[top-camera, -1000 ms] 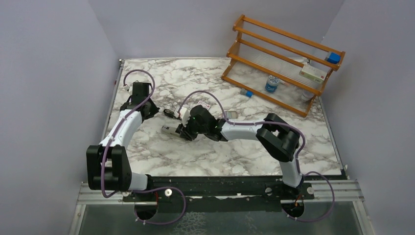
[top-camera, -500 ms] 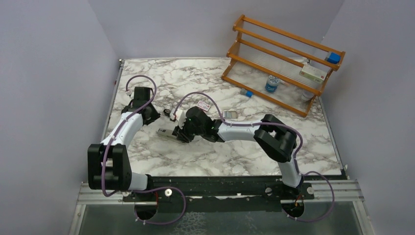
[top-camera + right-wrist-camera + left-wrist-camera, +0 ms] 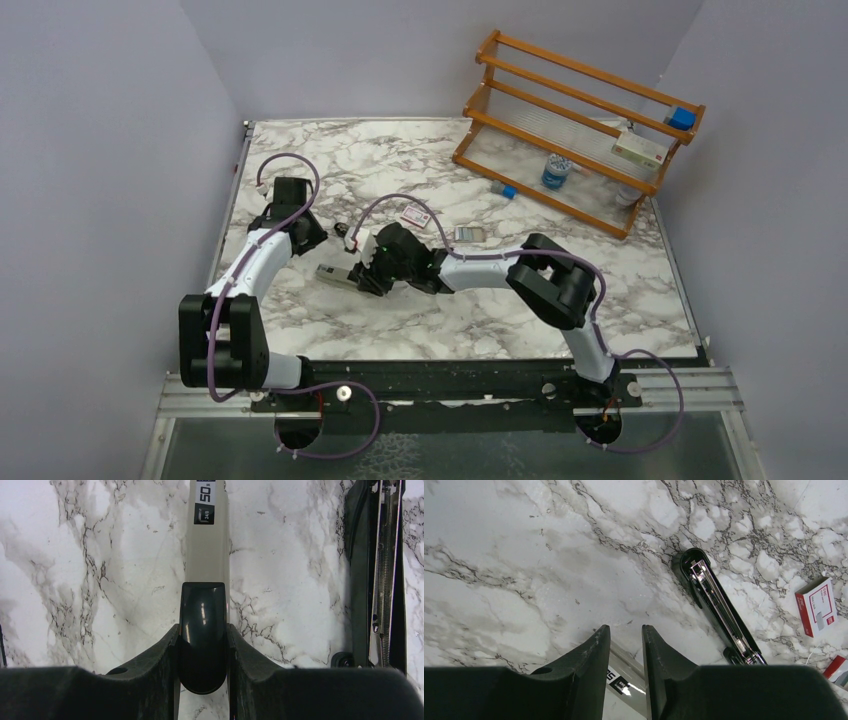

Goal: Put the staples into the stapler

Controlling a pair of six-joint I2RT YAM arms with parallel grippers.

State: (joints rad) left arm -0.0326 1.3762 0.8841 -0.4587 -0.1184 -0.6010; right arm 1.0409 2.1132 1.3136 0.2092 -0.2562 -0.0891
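Lavender walls (image 3: 120, 150) close in a white, grey-veined marble desk (image 3: 400, 150), and on it the job looks barely past its opening step. The stapler (image 3: 716, 605) lies flat near the middle-left of the desk with its silver channel facing up and its spring visible. I can see no staple strip in that channel, so I judge the loading itself not yet done. The staples (image 3: 817, 606) sit in their small pink-red box with the white label, on the marble a little beyond the stapler and apart from it, with a silver-grey strip lying just outside the box. The right claw (image 3: 202, 630) is clenched on the glossy black end of a grey bar (image 3: 206, 550) that carries a printed label and lies parallel to the stapler, just beside it. Whether the bar belongs to the stapler I cannot tell. The left claw (image 3: 625, 630) is released, its jaws a little parted with nothing between them, hovering near the bar's far end. What is left, by my reading, is picking up the strip, seating it in the channel and closing up. A wooden rack (image 3: 575, 135) stands at the far right corner, holding a few small items.
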